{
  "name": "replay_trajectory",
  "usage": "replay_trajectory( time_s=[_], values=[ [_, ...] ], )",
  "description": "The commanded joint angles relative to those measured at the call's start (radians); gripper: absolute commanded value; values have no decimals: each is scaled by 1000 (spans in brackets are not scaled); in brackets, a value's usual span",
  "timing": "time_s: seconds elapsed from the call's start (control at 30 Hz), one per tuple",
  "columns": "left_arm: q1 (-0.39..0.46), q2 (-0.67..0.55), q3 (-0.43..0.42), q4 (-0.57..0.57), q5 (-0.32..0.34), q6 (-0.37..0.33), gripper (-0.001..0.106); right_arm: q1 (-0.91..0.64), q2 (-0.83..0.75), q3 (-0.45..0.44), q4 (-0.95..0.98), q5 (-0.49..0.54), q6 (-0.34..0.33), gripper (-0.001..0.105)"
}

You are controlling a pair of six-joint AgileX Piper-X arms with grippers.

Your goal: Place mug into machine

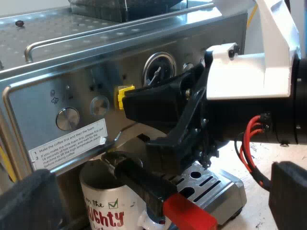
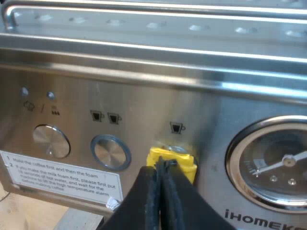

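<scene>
Bright diffuse light falling on the espresso machine point(image 1: 48, 24), soft glare running along its top rail point(image 2: 153, 10), shadow lying beneath its front panel point(image 1: 81, 91).

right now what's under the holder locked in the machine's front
A white mug with red lettering stands under the holder, by the slotted drip tray. The holder's dark handle covers part of the mug's mouth, so its contents cannot be seen.

The espresso machine point(image 2: 144, 96) has a front of brushed metal with a soft shine, its round buttons point(image 2: 110, 152) are smoother metal, and the label point(image 2: 62, 178) looks like matt white paper. The mug point(image 1: 103, 203) is glossy white ceramic, and the dark handle point(image 1: 141, 182) is matt, with a red end point(image 1: 189, 213) of shiny plastic. The gauge point(image 2: 273, 165) has a clear glossy cover; the right gripper point(image 2: 162, 165) is matt black plastic.
</scene>
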Motion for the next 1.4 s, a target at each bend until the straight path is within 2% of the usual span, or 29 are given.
replay_trajectory(
  time_s=[0.03,0.17,0.23,0.3,0.33,0.4,0.43,0.47,0.53,0.73,0.8,0.87,0.93,1.03,1.2,1.27,1.4],
  values=[
    [-6,-3,-8,-3,2,-2,89,-44,13,-9,-3,15,-10,0],
    [-6,-3,-8,-3,2,-2,89,-8,-26,-9,45,13,-10,0],
    [-6,-3,-8,-3,2,-2,89,19,-54,-9,74,13,-10,8],
    [-6,-3,-8,-3,2,-2,89,37,-71,-9,89,13,-10,18],
    [-6,-3,-8,-3,2,-2,89,61,-94,-9,100,13,-10,34],
    [-6,-3,-8,-3,2,-2,89,91,-124,-9,112,11,-10,53],
    [-6,-3,-8,-3,2,-2,89,99,-133,-9,112,11,-10,56],
    [-6,-3,-8,-3,2,-2,89,112,-152,-9,112,11,-10,63],
    [-6,-3,-8,-3,2,-2,89,128,-175,-9,115,11,-10,67],
    [-6,-3,-36,-63,-6,-8,89,119,-282,-9,224,5,-18,67],
    [-6,4,-58,-55,-38,-13,89,105,-318,-9,281,-8,-18,67],
    [4,26,-112,-12,-99,-35,89,78,-362,-9,366,-43,-37,67],
    [25,54,-155,13,-111,-68,89,33,-416,-9,459,-74,-56,67],
    [79,119,-211,8,-87,-147,89,-47,-496,-9,542,-107,-55,67],
    [196,216,-295,11,-38,-153,89,-184,-610,-9,629,-117,-57,67],
    [293,264,-339,11,5,-153,89,-304,-676,-9,695,-193,-55,67],
    [416,301,-378,23,49,-153,89,-452,-751,-9,810,-245,-40,67]
  ],
)
